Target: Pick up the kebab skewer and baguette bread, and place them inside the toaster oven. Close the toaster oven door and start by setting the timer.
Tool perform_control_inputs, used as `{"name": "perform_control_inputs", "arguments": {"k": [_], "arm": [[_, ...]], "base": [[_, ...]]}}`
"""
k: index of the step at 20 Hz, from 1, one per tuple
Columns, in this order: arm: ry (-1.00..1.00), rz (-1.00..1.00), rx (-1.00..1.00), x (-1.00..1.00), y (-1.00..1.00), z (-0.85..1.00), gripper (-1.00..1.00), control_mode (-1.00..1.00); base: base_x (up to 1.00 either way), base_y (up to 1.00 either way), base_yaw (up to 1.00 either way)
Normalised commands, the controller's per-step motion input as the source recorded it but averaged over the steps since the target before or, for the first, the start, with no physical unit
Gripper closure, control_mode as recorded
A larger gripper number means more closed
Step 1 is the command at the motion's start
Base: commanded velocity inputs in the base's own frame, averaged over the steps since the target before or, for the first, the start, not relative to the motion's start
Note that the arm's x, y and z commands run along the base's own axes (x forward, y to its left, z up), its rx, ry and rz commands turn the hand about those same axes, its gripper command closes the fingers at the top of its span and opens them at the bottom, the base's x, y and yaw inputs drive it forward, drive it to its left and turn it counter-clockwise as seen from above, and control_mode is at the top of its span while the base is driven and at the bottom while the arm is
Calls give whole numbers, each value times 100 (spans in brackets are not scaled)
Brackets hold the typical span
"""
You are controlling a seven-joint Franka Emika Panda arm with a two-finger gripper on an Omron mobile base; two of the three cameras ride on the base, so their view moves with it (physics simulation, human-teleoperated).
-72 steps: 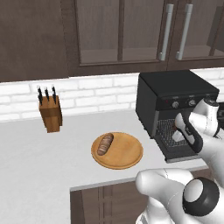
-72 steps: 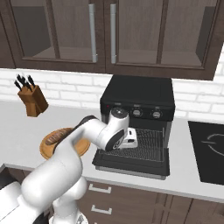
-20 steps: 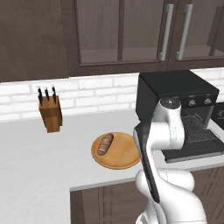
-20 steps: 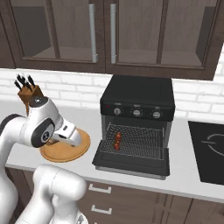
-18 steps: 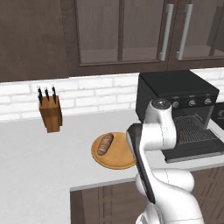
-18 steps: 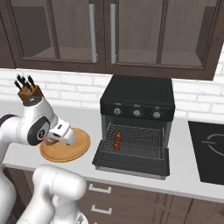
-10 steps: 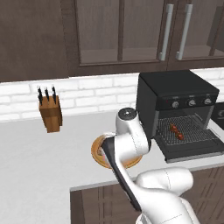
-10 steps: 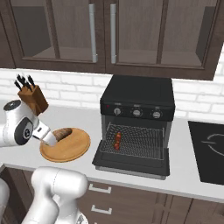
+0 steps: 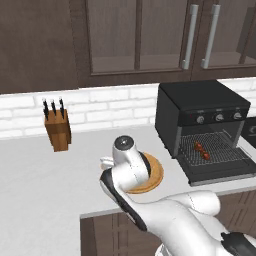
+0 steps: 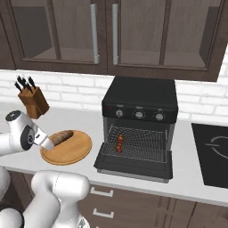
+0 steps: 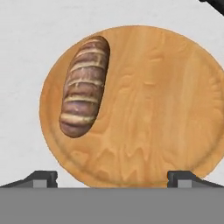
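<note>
The baguette bread (image 11: 85,92) lies on the left part of a round wooden plate (image 11: 153,109), also seen as a brown loaf (image 10: 62,136) on the counter. My gripper (image 11: 113,179) hangs open over the plate, its fingertips (image 11: 41,178) spread wide and holding nothing; from the right it shows just left of the loaf (image 10: 44,141). The kebab skewer (image 10: 119,143) rests on the wire rack inside the toaster oven (image 10: 140,104), and also shows from the left (image 9: 201,149). The toaster oven door (image 10: 133,167) is folded down flat in front.
A wooden knife block (image 10: 33,100) stands by the brick wall at the left. A black cooktop (image 10: 216,151) lies right of the oven. Dark cabinets hang above. My white arm (image 9: 165,215) covers most of the plate in the left base view.
My arm has swung left, away from the oven front, and the hand now hangs over the wooden plate by the loaf. The skewer stays on the rack.
</note>
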Motion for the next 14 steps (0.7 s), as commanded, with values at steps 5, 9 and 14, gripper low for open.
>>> {"name": "perform_control_inputs", "arguments": {"k": [5,9,14], "arm": [[14,0,1,94,54,-25,-100,-100],[19,0,0,69,57,-20,-100,-100],[15,0,0,23,8,-12,-100,-100]], "base": [[0,0,0],[0,0,0],[0,0,0]]}}
